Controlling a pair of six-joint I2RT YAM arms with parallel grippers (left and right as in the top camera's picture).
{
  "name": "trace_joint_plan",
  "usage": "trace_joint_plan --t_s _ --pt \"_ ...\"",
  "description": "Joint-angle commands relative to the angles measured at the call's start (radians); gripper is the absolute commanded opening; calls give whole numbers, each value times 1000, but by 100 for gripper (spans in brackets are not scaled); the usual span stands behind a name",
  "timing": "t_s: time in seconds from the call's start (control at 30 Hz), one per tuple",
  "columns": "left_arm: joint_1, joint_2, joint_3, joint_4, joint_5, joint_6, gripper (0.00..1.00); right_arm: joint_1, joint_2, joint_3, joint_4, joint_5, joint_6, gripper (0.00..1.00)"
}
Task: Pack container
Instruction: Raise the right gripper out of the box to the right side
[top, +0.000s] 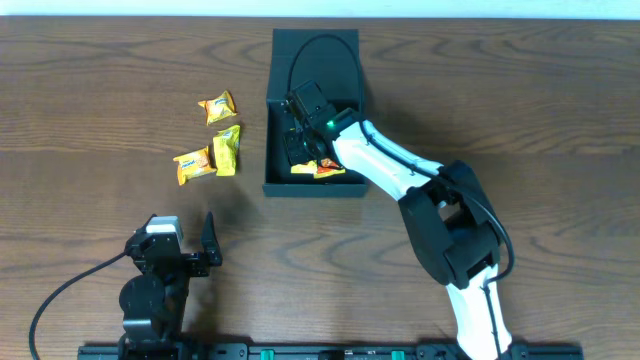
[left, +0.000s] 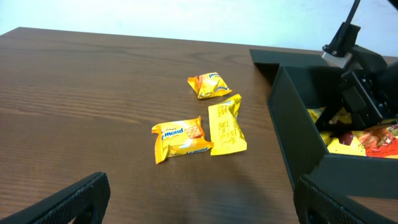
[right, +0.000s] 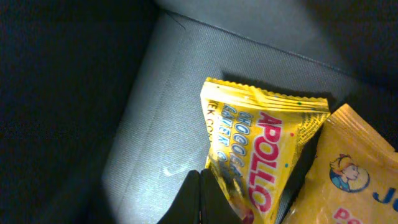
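Observation:
The container (top: 268, 140) is a dark square box with its flap lid (top: 315, 55) open toward the far side; it also shows in the left wrist view (left: 295, 137). My right gripper (top: 298, 150) is down inside it, fingers (right: 200, 186) closed together at the lower corner of a yellow Apollo packet (right: 267, 149), which lies on the box floor (right: 161, 124). Another yellow packet (right: 354, 180) lies beside it. My left gripper (top: 173, 240) is open and empty near the front left (left: 199, 208).
Three yellow candy packets lie on the wooden table left of the box (top: 216, 106) (top: 228, 150) (top: 193, 165), also in the left wrist view (left: 209, 84) (left: 225, 124) (left: 181, 138). The right arm (top: 400, 170) reaches over the box's right wall.

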Motion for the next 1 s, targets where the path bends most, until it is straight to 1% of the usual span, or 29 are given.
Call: trace_joint_plan --t_s 0.0,0.33,0.47,0.53,0.7,0.73,0.8,0.87,0.97 --pt "6 -5 -14 -33 -6 -3 95 14 10 13 0 62 -18 2" --pt "6 -5 -14 -33 -6 -3 95 19 3 30 10 51 -19 1" --pt "6 -5 -14 -33 -6 -3 96 17 -43 131 -81 35 -20 1" --pt "6 -5 -14 -33 -6 -3 95 17 -83 188 -145 31 -46 1" --pt "6 -5 -14 -33 -6 -3 96 8 -245 270 -284 63 -98 1" --pt "6 -5 -14 -33 -6 -3 96 -2 -292 271 -304 84 -99 1" --pt "6 -5 -14 -33 -6 -3 96 -37 -385 271 -340 105 -151 1" --pt "6 -5 -14 -33 -6 -3 95 -108 -470 270 -383 111 -220 2" --pt "6 -5 -14 -33 -6 -3 95 -237 -526 270 -457 91 -237 1"
